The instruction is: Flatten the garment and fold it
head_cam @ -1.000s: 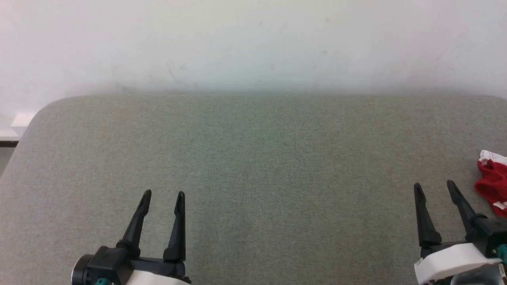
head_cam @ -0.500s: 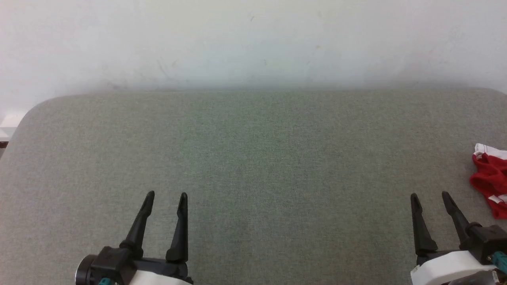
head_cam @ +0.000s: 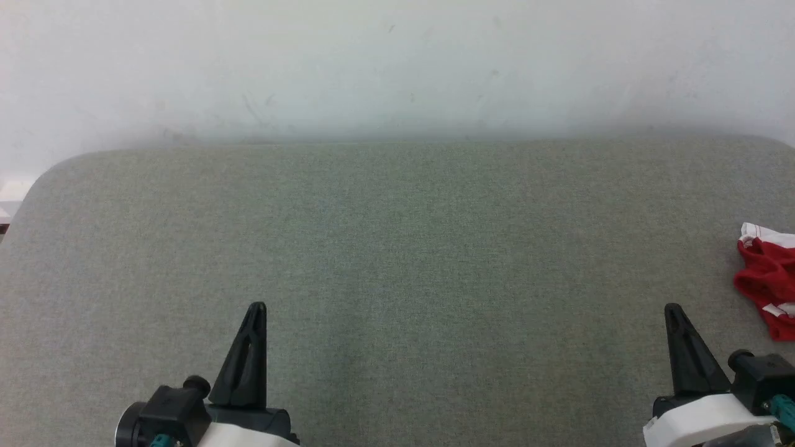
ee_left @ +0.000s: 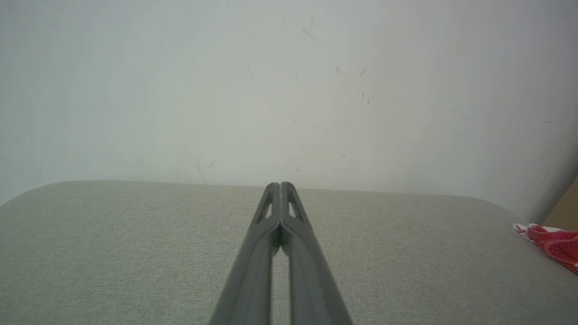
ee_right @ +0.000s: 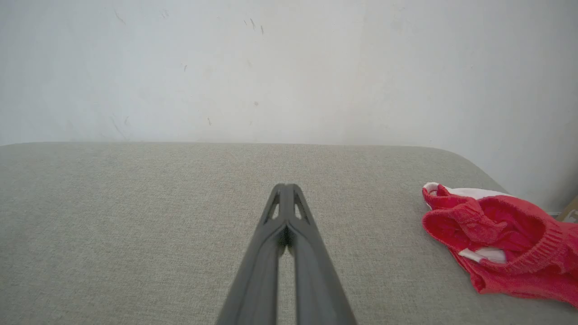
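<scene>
Both jaws have closed together since before; left gripper (head_cam: 256,308) and right gripper (head_cam: 672,309) are empty. The garment (ee_right: 501,223), partly out of frame, seems soft and light; grip its waistband (ee_right: 542,247).

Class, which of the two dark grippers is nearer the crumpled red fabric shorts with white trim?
The right gripper, at the head view's lower right: the shorts lie close beside it, while the left gripper sits far across the grey surface.
</scene>
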Robot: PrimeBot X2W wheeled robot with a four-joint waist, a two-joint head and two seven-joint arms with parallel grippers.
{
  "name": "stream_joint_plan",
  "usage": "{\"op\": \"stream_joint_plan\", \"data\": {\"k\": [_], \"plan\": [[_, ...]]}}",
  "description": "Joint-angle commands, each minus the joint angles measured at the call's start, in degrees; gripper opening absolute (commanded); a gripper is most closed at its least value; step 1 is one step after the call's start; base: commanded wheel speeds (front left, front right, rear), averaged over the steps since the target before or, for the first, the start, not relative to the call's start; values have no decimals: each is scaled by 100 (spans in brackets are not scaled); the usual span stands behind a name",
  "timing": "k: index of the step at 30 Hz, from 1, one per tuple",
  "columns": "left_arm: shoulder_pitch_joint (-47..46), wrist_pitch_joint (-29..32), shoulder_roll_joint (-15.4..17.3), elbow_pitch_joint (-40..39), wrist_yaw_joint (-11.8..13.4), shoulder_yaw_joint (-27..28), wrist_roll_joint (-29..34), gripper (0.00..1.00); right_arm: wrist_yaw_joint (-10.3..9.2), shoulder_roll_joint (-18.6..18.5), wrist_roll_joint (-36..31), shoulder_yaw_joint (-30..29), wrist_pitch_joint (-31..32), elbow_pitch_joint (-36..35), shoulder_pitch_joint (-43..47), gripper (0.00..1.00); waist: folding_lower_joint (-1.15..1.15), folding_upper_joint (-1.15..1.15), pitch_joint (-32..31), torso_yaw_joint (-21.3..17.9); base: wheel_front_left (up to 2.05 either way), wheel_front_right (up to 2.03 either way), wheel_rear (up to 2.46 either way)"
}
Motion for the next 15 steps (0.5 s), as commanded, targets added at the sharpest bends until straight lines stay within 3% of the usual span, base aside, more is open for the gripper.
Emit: {"op": "stream_joint_plan", "data": {"k": [1, 15], "plan": [[-27, 33, -3, 20, 12, 14, 36, 0, 0, 1, -10, 19, 29, -9, -22, 0, 0, 0, -3, -1, 0, 0, 0], [-119, 197, -13, 88, 51, 63, 152, 0, -2, 3, -57, 94, 148, -39, -91, 0, 0, 0, -24, -13, 0, 0, 0]]}}
